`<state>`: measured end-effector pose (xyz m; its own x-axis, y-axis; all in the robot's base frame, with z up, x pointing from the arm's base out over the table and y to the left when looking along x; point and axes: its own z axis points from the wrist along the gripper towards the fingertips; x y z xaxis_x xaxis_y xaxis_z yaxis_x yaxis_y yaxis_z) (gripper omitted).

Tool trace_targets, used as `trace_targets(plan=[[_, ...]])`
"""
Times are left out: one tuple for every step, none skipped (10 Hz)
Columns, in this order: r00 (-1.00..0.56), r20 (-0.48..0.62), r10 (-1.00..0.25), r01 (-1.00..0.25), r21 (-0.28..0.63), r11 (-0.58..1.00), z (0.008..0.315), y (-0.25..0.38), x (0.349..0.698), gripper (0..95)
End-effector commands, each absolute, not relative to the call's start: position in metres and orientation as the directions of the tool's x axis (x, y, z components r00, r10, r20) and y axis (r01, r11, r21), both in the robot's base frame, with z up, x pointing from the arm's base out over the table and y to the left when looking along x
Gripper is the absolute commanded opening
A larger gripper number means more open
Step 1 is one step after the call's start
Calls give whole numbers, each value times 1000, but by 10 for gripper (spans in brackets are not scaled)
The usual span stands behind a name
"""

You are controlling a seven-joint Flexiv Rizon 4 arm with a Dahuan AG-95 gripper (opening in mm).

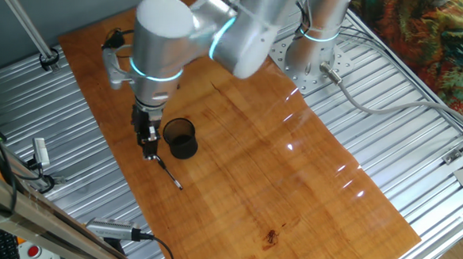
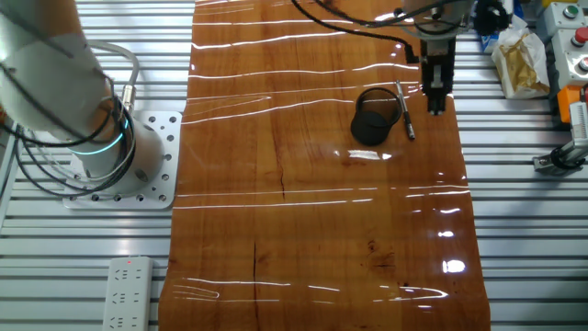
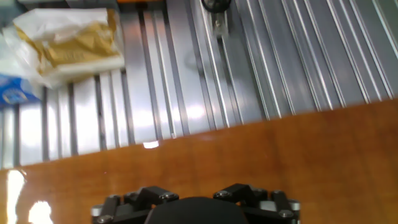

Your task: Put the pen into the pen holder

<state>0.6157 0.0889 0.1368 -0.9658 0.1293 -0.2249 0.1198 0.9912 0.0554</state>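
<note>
Pen [image 1: 169, 174] lying flat on the wooden bench [image 1: 281, 166], outside the pen holder [image 1: 179, 138], hand [image 1: 150, 153] poised just above it.

The pen is seen as a very thin dark stick with a silvery end, slightly longer than the holder is wide; in the other fixed view [image 2: 405, 111] it is laid just beside the holder [image 2: 373, 117], on the side toward the hand [image 2: 435, 104]. The holder is recorded as a short, round, smoky dark cup with a black rim, upright. The hand is held over one end of the pen; its fingers are wide open. In the hand view the bench edge [image 3: 261, 155] is shown.
</note>
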Motion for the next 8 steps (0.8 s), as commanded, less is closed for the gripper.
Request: trace_targets(plan=[[-963, -242, 115, 107, 47, 993, 134, 83, 616, 760], [-966, -235, 105, 97, 46, 994, 134, 83, 616, 760], [-969, -231, 83, 71, 57, 996, 134, 83, 616, 760], [-972, -227, 55, 41, 65, 997, 134, 83, 616, 760], [-976, -216, 35, 20, 68, 997, 134, 83, 616, 760], [-978, -206, 29, 15, 70, 997, 134, 83, 616, 760], [-980, -197, 8, -6, 68, 998, 134, 83, 616, 760], [-982, -186, -23, -37, 70, 997, 134, 83, 616, 760]])
